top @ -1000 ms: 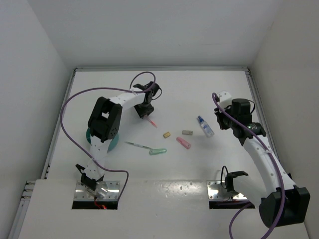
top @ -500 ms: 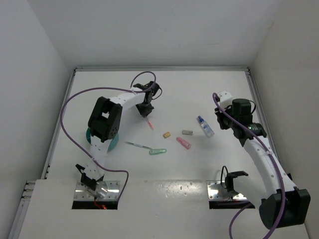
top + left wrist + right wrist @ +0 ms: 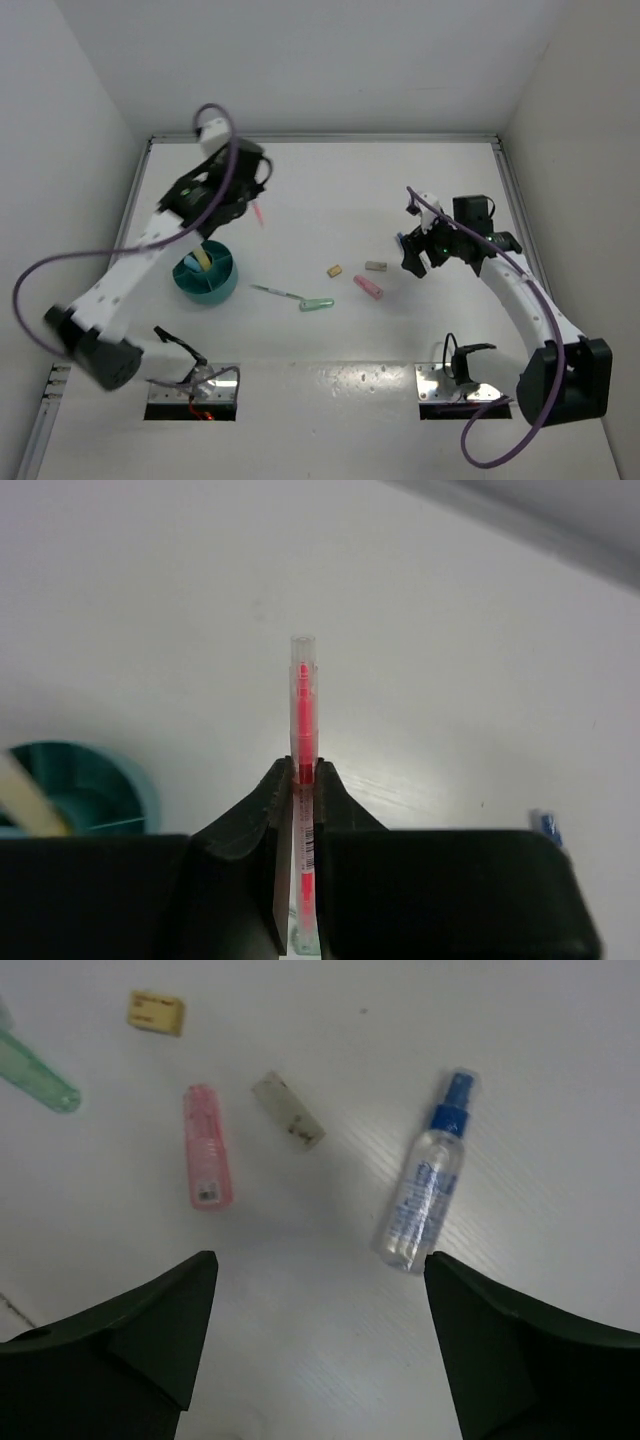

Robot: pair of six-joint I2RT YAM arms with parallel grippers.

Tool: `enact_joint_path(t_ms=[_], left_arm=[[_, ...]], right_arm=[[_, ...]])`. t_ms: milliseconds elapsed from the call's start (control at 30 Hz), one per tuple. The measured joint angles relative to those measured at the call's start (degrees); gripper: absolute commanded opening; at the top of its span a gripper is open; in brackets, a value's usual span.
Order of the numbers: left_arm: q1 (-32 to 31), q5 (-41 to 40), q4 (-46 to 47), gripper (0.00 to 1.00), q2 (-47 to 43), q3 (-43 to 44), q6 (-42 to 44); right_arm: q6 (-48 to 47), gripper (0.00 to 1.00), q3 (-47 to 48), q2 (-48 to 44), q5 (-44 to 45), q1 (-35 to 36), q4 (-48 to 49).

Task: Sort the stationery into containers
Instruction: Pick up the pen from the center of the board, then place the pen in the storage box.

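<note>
- The left fingers point(image 3: 284, 788) are clenched on the thin pink-red pen point(image 3: 303, 705), a slim clear barrel with a red core, held in the air beside the cup.
- We see the round teal plastic cup point(image 3: 222, 285) on the worktop point(image 3: 330, 190). It has dividers inside, and a yellow marker point(image 3: 203, 258) leans in one compartment.
- The right fingers point(image 3: 165, 1315) are spread wide and released, gripping nothing, poised over the clear blue-capped bottle point(image 3: 425, 1185), which lies flat.
- Loose on the matte white surface we spot a stubby pink marker point(image 3: 207, 1160), a tan block eraser point(image 3: 157, 1012), a greyish eraser point(image 3: 288, 1110), a translucent pale green marker point(image 3: 317, 303) and a thin green pen point(image 3: 272, 291).
</note>
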Motion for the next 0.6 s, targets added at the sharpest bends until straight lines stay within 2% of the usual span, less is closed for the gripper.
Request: enact_joint_path(t_ms=[33, 100, 167, 233, 300, 467, 600], left_arm=[[0.9, -1.8, 0.7, 0.0, -5.8, -2.6, 0.6], [3.6, -5.0, 0.8, 0.0, -15.6, -7.5, 1.5], [6.7, -8.2, 0.6, 0.0, -23.6, -13.4, 2.4], [8.9, -10.6, -0.3, 0.0, -29.8, -18.0, 3.5], [10.9, -11.8, -0.6, 0.0, -32.4, -21.7, 4.3], [14.4, -18.3, -0.6, 0.0, -31.8, -31.4, 4.1], [16.3, -26.0, -0.3, 0.0, -31.6, -34.7, 1.3]], right_arm=[[-0.4, 0.58, 1.1, 1.5, -2.5, 0.1, -0.8], [-0.9, 0.35, 5.6, 5.8, -8.1, 1.0, -3.2], [0.2, 0.19, 12.0, 11.2, -12.8, 2.9, -4.2], [1.6, 0.17, 18.3, 16.6, -16.0, 5.7, -4.1], [3.0, 0.17, 20.8, 19.4, -17.1, 8.5, -2.1], [5.0, 0.17, 18.9, 20.5, -16.9, 13.1, -0.9], [5.5, 0.17, 18.2, 21.2, -16.1, 13.7, -0.4]])
